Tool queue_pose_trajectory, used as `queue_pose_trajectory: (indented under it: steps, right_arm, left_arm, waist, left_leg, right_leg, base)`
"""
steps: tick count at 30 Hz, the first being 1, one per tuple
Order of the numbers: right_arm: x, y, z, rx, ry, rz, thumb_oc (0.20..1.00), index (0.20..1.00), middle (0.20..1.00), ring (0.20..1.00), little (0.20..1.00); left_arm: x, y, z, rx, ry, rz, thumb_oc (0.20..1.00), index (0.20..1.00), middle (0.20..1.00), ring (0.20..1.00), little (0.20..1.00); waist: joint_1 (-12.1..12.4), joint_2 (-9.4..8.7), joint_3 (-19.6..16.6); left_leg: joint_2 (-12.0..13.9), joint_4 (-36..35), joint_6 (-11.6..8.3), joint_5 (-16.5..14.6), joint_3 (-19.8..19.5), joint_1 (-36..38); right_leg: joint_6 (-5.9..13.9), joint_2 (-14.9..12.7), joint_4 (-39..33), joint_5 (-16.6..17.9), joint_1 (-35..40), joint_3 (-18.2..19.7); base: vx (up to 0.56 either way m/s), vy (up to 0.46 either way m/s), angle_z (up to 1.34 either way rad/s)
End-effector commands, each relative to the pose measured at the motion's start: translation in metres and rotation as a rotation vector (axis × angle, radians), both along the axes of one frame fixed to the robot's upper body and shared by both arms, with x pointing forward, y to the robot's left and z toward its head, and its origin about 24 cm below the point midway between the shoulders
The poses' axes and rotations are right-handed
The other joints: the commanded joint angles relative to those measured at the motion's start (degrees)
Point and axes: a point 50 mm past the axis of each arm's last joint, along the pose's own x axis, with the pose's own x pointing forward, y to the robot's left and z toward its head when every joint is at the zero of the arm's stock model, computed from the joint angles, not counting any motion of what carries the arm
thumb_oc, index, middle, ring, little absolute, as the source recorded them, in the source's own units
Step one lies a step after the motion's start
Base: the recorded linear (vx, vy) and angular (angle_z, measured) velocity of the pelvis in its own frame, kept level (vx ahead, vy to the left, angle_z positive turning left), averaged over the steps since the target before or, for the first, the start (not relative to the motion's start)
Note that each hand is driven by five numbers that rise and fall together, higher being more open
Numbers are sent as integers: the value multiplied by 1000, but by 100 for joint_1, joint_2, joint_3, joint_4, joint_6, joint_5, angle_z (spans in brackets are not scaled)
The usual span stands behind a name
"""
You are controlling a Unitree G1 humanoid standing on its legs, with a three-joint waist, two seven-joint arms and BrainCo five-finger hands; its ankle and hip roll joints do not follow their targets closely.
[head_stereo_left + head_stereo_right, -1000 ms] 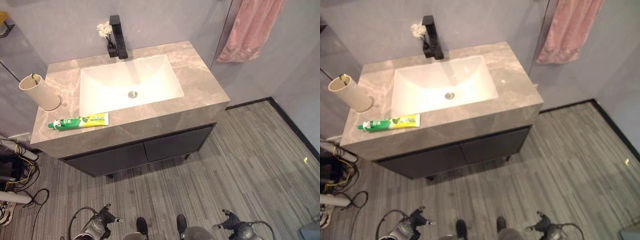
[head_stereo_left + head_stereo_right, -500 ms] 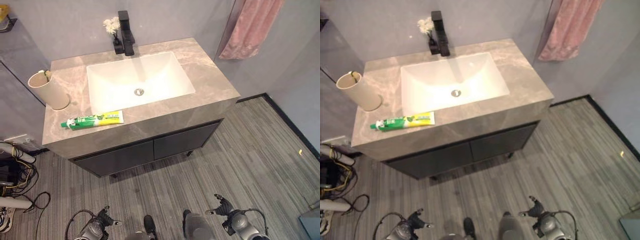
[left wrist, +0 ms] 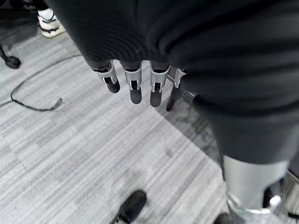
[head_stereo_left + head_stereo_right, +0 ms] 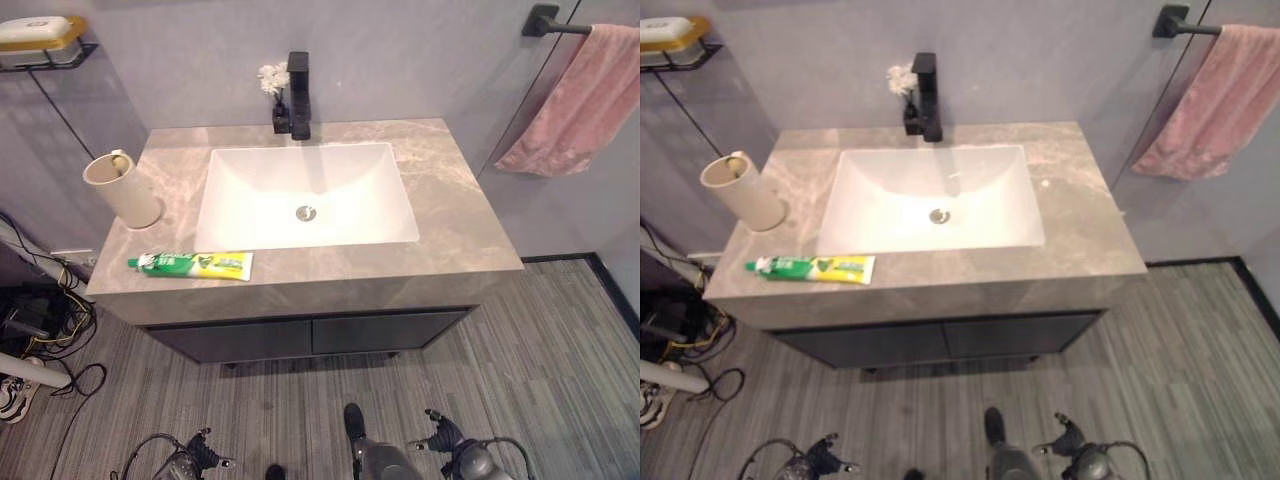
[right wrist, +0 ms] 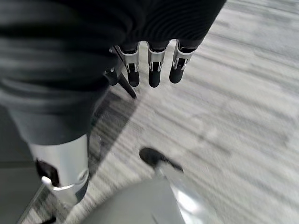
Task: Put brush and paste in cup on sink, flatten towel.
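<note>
beige cup [image 4: 124, 189] with brush [image 4: 117, 160] inside; both hands [image 3: 135, 84] [image 5: 152, 70] slack, empty

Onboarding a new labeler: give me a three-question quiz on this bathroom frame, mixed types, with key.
1. True or false: the paste lies inside the basin.
2. The cup stands where on the counter? A) robot's left end B) right end C) behind the faucet
3. Fill in: the towel hangs from a ____ on the wall.

Key:
1. False; it lies on the counter's front edge.
2. A
3. Bar.

Both the left robot hand and right robot hand hang low, holding nothing.
</note>
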Motion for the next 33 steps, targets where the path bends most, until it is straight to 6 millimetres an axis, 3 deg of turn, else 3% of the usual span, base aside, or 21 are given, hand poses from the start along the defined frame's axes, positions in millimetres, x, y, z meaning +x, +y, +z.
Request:
queue_pose_trajectory:
  steps: [1,7,10,13,22,26,27,28,29,30,31,33]
  right_arm:
    - [21,-13,14,-79,-70,69,1000,1000,1000,1000,1000]
    - [22,-16,16,-98,-79,57,1000,1000,1000,1000,1000]
    - [28,-15,18,-95,-99,49,1000,1000,1000,1000,1000]
    - [31,-10,18,-98,-96,74,1000,1000,1000,1000,1000]
    - [47,2,25,-119,-176,123,1000,1000,1000,1000,1000]
    - [51,-4,26,-145,-184,94,1000,1000,1000,1000,1000]
    - [56,-15,30,-158,-198,46,1000,1000,1000,1000,1000]
    - [55,-22,29,-169,-179,23,1000,1000,1000,1000,1000]
    - [55,-21,29,-166,-180,24,1000,1000,1000,1000,1000]
    - [50,-35,27,-211,-122,6,1000,1000,1000,1000,1000]
    - [50,-33,27,-207,-123,8,1000,1000,1000,1000,1000]
    - [44,-44,25,-258,-66,23,1000,1000,1000,1000,1000]
  left_arm:
    - [25,6,11,42,-70,-56,1000,1000,1000,1000,1000]
    - [37,2,14,36,-108,-49,1000,1000,1000,1000,1000]
    - [56,-11,20,25,-167,-99,1000,1000,1000,1000,1000]
    - [56,-12,21,34,-177,-123,1000,1000,1000,1000,1000]
    - [62,-7,33,126,-267,-302,1000,1000,1000,1000,1000]
    - [80,0,56,233,-379,-524,1000,1000,1000,1000,1000]
    - [93,6,80,297,-482,-656,1000,1000,1000,1000,1000]
    - [97,11,93,304,-527,-672,1000,1000,1000,1000,1000]
    - [97,13,94,306,-526,-671,1000,1000,1000,1000,1000]
    - [101,21,120,316,-607,-735,1000,1000,1000,1000,1000]
    - [100,23,122,318,-605,-734,1000,1000,1000,1000,1000]
    - [98,27,152,313,-676,-827,1000,1000,1000,1000,1000]
  waist:
    - [-33,-66,101]
    - [-98,-73,38]
    - [-280,-68,-28]
    - [-173,-26,-45]
    - [153,0,6]
    - [329,31,86]
    - [401,86,159]
    - [448,106,187]
    - [443,93,189]
    - [550,161,221]
    - [545,142,223]
    - [609,192,215]
  left_leg:
    - [-413,561,138,-18,-1,-58]
    - [-114,498,-53,206,386,-48]
    - [118,562,-96,207,1567,-111]
    - [-32,449,-46,115,1306,-133]
    - [-224,109,67,17,1097,25]
    - [-277,94,79,13,886,-62]
    - [-304,102,83,11,826,-122]
    - [-323,104,88,12,804,-147]
    - [-323,106,89,11,805,-148]
    - [-344,93,87,18,788,-173]
    - [-344,92,88,17,790,-170]
    - [-353,53,81,10,796,-136]
  right_leg:
    - [128,-182,418,-50,-217,137]
    - [98,-269,349,-150,-50,-250]
    - [142,-462,274,-188,62,-613]
    - [159,-480,245,-157,94,-593]
    - [262,-653,116,-99,266,-741]
    - [313,-746,132,-116,291,-902]
    - [352,-792,158,-98,252,-974]
    - [372,-818,162,-84,235,-1000]
    - [374,-818,162,-83,234,-999]
    - [410,-862,137,-48,248,-1059]
    - [410,-861,132,-44,252,-1058]
    - [446,-887,101,-27,292,-1099]
  base:
    - [81,-185,22]
    - [40,-105,33]
    - [-9,-49,61]
    - [26,22,65]
    - [17,50,0]
    - [-27,32,28]
    - [-50,66,36]
    - [-48,56,38]
    - [-20,50,21]
    - [-8,29,16]
    - [3,41,4]
    - [38,38,5]
